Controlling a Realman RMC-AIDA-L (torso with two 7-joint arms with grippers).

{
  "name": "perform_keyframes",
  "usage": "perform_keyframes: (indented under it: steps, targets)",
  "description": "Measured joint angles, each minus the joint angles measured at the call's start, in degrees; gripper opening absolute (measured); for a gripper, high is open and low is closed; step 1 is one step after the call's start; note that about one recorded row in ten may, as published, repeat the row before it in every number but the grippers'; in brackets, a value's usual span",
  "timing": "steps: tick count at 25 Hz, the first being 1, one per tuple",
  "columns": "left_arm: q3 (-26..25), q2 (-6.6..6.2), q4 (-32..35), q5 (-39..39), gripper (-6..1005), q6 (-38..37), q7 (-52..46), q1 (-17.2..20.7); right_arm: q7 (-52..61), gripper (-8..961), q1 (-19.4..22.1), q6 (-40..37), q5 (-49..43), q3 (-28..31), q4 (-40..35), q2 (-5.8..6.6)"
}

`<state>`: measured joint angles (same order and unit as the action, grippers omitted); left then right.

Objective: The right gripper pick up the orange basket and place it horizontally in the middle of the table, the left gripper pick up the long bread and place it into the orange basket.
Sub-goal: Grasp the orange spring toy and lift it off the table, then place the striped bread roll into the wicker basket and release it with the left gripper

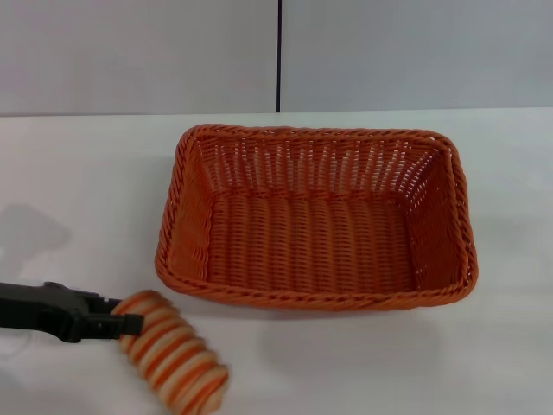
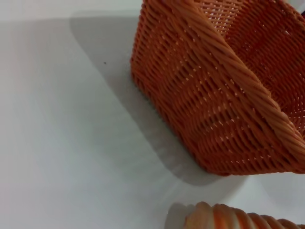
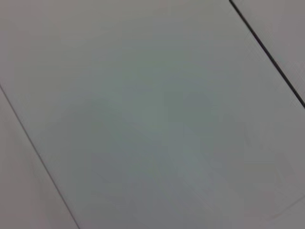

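The orange basket (image 1: pixel 315 216) stands upright and empty in the middle of the white table (image 1: pixel 78 173), its long side running left to right. In the left wrist view the orange basket's woven wall (image 2: pixel 214 100) fills the upper right. The long bread (image 1: pixel 173 356), striped orange and cream, lies slantwise at the near left, in front of the basket's left corner. My left gripper (image 1: pixel 130 326) reaches in from the left edge, its black fingers shut on the loaf's upper end. One end of the long bread (image 2: pixel 228 218) shows in the left wrist view. My right gripper is out of view.
A grey wall with a dark vertical seam (image 1: pixel 278 56) backs the table. The right wrist view shows only plain grey panels with thin seams (image 3: pixel 267 50). Bare tabletop lies left, right and in front of the basket.
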<state>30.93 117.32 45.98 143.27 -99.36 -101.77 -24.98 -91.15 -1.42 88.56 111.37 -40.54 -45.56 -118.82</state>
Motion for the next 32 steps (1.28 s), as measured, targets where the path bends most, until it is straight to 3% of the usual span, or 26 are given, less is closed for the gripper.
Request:
perform_keyframes:
  steps: [6, 12, 13, 15, 16, 18, 21, 22, 23, 26, 28, 31, 32]
  targets:
    - [-0.05, -0.97, 0.37, 0.17, 456, -0.83, -0.11, 0.25, 0.00, 605, -0.08, 0.12, -0.02, 0.19, 0.37, 0.03]
    - [0.14, -3.00, 5.04, 2.20, 388, -5.38, -0.71, 0.51, 0.00, 605, -0.07, 0.35, -0.02, 0.29, 0.32, 0.07]
    - [-0.09, -4.05, 5.94, 2.53, 380, -6.71, -0.78, 0.73, 0.00, 605, -0.07, 0.38, -0.02, 0.30, 0.28, 0.08]
    - [-0.09, -4.05, 5.94, 2.53, 363, -6.71, -0.78, 0.73, 0.00, 605, -0.09, 0.39, -0.02, 0.34, 0.27, 0.09]
    - [-0.37, -5.29, 6.26, 2.48, 355, -8.30, -0.78, 0.84, 0.00, 605, -0.09, 0.39, -0.02, 0.34, 0.27, 0.09]
    - [-1.01, -6.55, 6.83, 2.31, 338, -10.40, -0.79, 0.87, 0.00, 605, -0.42, 0.39, -0.02, 0.38, 0.31, 0.09]
    - [-1.49, -7.30, 7.33, 2.27, 314, -11.81, -0.76, 0.83, 0.01, 605, -0.72, 0.39, -0.02, 0.38, 0.37, 0.08]
    - [-3.15, -9.24, 7.46, 1.86, 306, -14.27, -0.67, 0.29, 0.01, 605, -0.86, 0.39, -0.02, 0.38, 0.38, 0.09]
    - [-4.19, -10.41, 6.67, 0.81, 298, -15.23, -1.11, -0.19, 0.02, 605, -1.07, 0.41, -0.02, 0.38, 0.33, 0.09]
    - [-4.19, -10.41, 6.67, 0.81, 284, -15.23, -1.11, -0.19, 0.06, 605, -1.27, 0.48, -0.02, 0.38, 0.26, 0.09]
    - [-4.52, -13.33, 3.50, -6.76, 274, -16.01, -6.61, -1.03, 0.29, 605, -1.48, 0.55, -0.02, 0.38, 0.28, 0.08]
    - [-5.00, -13.53, 3.34, -8.73, 260, -15.93, -8.73, -1.34, 0.45, 605, -1.57, 0.61, -0.02, 0.38, 0.28, 0.09]
    - [-5.61, -13.56, 3.34, -12.54, 256, -15.78, -12.75, -1.80, 0.45, 605, -1.57, 0.67, -0.02, 0.38, 0.28, 0.09]
